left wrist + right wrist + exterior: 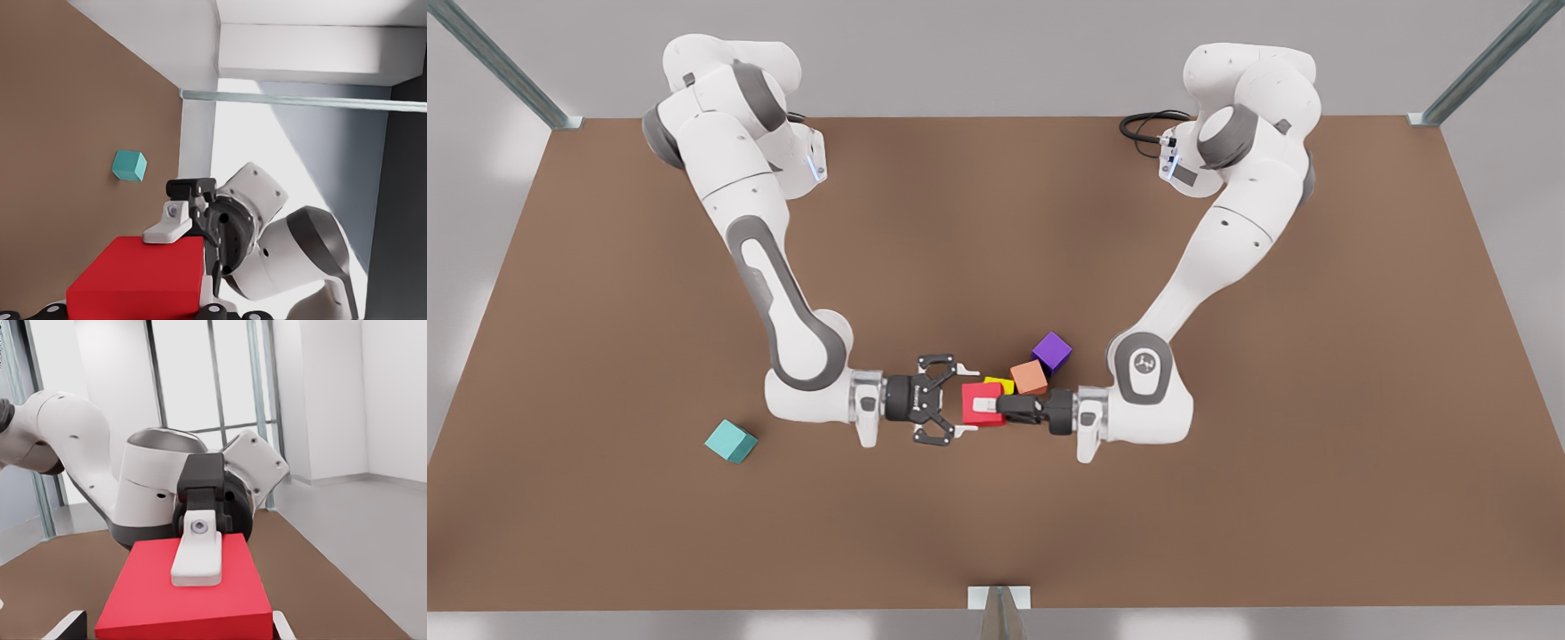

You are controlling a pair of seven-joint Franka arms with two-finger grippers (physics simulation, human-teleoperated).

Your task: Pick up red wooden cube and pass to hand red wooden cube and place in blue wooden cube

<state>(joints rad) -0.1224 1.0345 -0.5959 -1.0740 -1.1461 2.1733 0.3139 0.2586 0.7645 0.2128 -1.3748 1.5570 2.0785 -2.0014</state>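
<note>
The red wooden cube (pixel 974 416) is near the table's middle, with my left gripper (pixel 985 405) shut on it, one white pad (pixel 198 557) lying across its upper face. This is the arm on the front view's right. From the front view's left, my right gripper (pixel 959 402) faces it and stands open. Its fingertips (pixel 70 623) straddle the cube's near edge without touching it, and one of them (pixel 170 228) is beside the cube (pixel 137 283) in the left wrist view. The blue wooden cube (pixel 730 441) (pixel 129 166) lies alone on the table at the front view's left.
A purple cube (pixel 1052 352), a salmon-orange cube (pixel 1030 377) and a yellow cube (pixel 1000 386) sit close together on the brown table (pixel 1227 533), just behind the two grippers. A black cable (pixel 1145 124) lies at the back edge.
</note>
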